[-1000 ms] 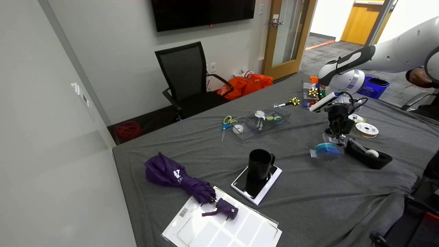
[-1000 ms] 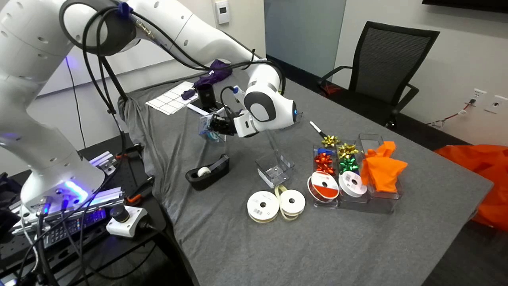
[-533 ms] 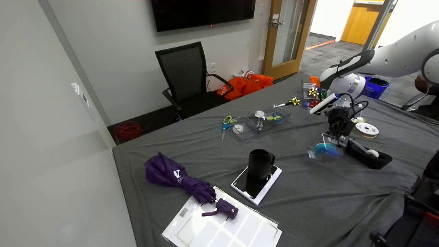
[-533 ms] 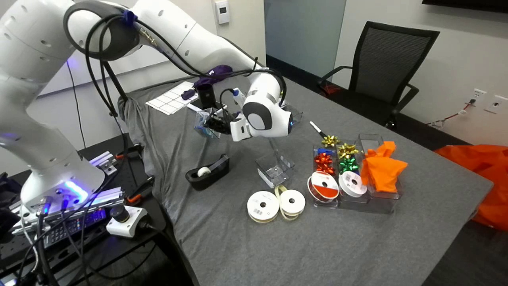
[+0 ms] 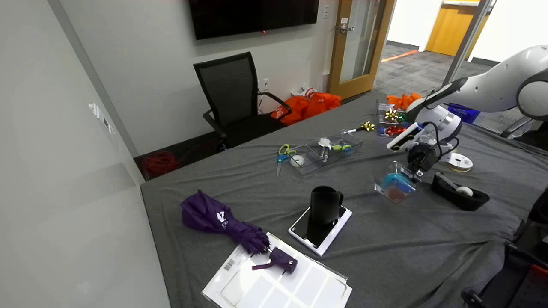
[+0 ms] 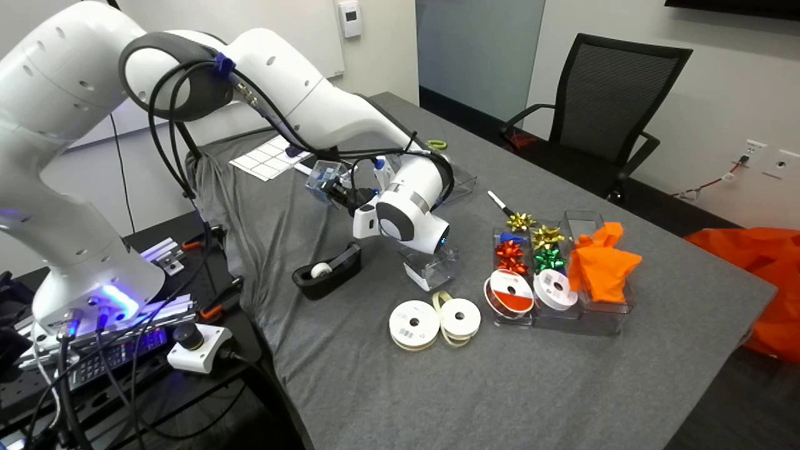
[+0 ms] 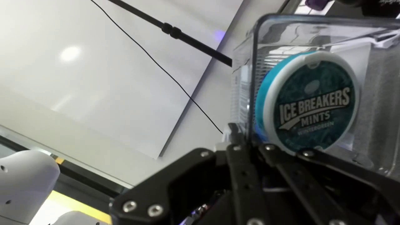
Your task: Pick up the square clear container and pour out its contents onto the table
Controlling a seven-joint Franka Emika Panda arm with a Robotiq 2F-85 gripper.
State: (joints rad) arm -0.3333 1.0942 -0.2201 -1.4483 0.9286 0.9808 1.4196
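Wrist view: your gripper point(image 7: 248, 140) is pinching a single wall of the square clear container point(image 7: 376, 118), fingers narrow on the thin plastic, presumably leaving the mouth unblocked for pouring.
Mint tin point(image 7: 317, 106): lying inside, printed lid showing; in an exterior view a reddish patch point(image 5: 396, 194) is also showing through, too vague to name.
Container's tilt: in both exterior views it is hanging slanted, seemingly above the table point(image 5: 376, 256); it is holding its load, so tipping is probably what you are facing next.
Black tape dispenser point(image 5: 458, 194): sitting near, so you are likely wanting the tin to land away from it.
Black mug point(image 5: 324, 205): standing on a white-edged box point(image 5: 336, 234), apart from the container.
Compartment tray point(image 6: 584, 322): in an exterior view it is holding bows point(image 6: 509, 253), ribbon spools point(image 6: 556, 289) and orange cloth point(image 6: 603, 265), apparently keeping decorations sorted.
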